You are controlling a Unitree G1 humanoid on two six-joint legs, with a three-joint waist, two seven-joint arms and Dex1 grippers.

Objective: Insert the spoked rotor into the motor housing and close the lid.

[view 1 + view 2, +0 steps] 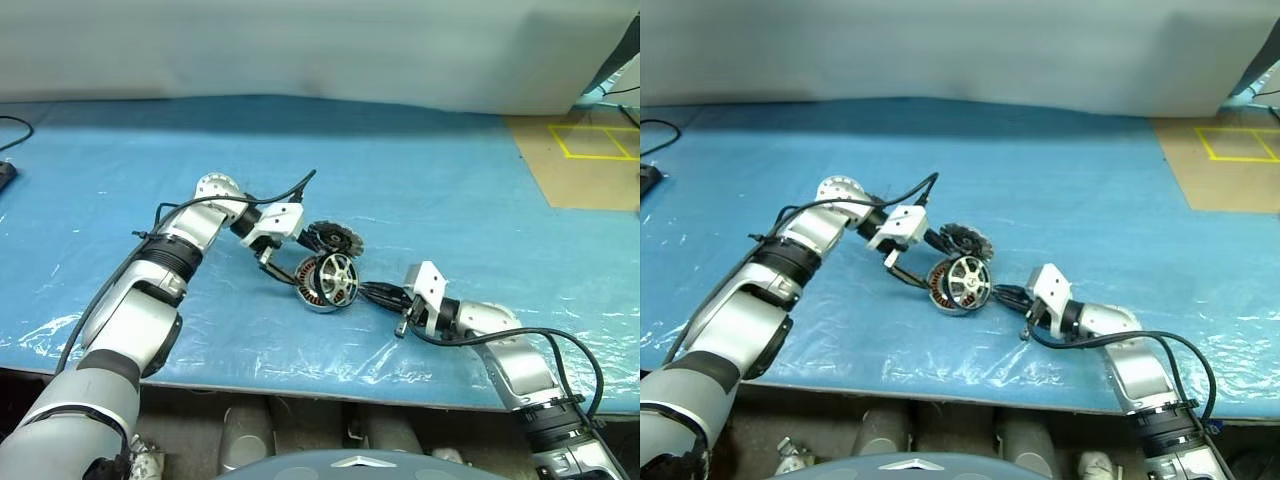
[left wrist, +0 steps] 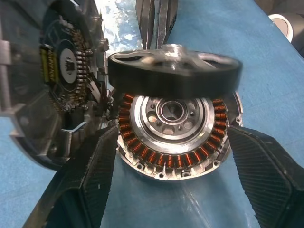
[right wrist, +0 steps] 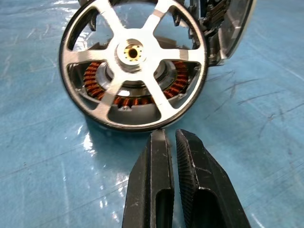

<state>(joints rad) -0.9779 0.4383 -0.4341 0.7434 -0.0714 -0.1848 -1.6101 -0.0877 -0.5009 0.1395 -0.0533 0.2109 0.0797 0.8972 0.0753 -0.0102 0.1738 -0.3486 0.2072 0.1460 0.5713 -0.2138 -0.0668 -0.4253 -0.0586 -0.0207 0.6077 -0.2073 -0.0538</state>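
The motor housing (image 2: 173, 154), a silver cup with copper windings, lies on the blue sheet at the table's middle. The spoked rotor (image 3: 133, 52), dark-rimmed with silver spokes, sits tilted over the housing's mouth, so the near windings show beneath it. My left gripper (image 1: 300, 262) is open, its black fingers (image 2: 90, 175) standing on either side of the housing. The grey finned lid (image 1: 336, 238) stands tilted just behind the housing, beside the left gripper. My right gripper (image 3: 166, 135) is shut on nothing, its tips pointing at the rotor's rim from the right, a little short of it.
A blue sheet under clear plastic film (image 1: 420, 180) covers the table, whose front edge (image 1: 330, 385) runs close below the parts. A tan surface with yellow tape (image 1: 590, 150) lies at the back right. A black cable (image 1: 12, 130) sits at the far left.
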